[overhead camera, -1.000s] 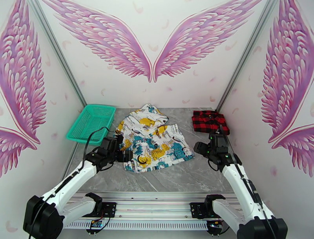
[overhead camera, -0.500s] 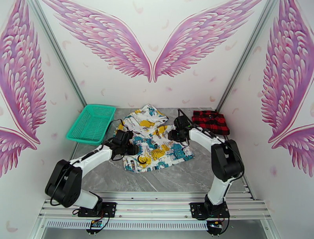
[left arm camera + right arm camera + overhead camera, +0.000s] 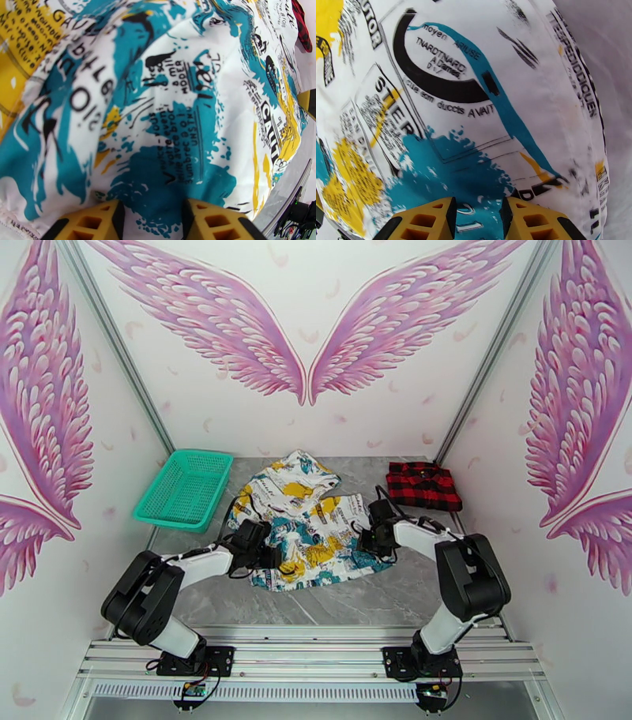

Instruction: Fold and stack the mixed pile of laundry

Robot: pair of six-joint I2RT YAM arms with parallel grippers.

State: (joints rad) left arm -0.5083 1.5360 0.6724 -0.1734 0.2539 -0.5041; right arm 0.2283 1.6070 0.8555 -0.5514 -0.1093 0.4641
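The white garment (image 3: 312,524) with yellow, teal and black print lies spread in the middle of the grey table. My left gripper (image 3: 267,554) is at its near left edge, my right gripper (image 3: 368,538) at its right edge. In the left wrist view the yellow fingers (image 3: 91,223) of the left gripper (image 3: 152,221) stand apart over the printed cloth (image 3: 158,118). The right gripper (image 3: 477,221) likewise has its fingers apart over the printed cloth (image 3: 454,98). The red-and-black plaid garment (image 3: 423,485) lies folded at the back right, apart from both grippers.
A teal mesh basket (image 3: 183,486) stands at the back left, close to the white garment's far left corner. Bare grey table (image 3: 347,595) stretches between the garment and the arms' rail. Walls close in on both sides and behind.
Both arms swung in from the table's sides to the white garment's left and right edges and are open over the cloth. The garment's near part looks about as wide as before.
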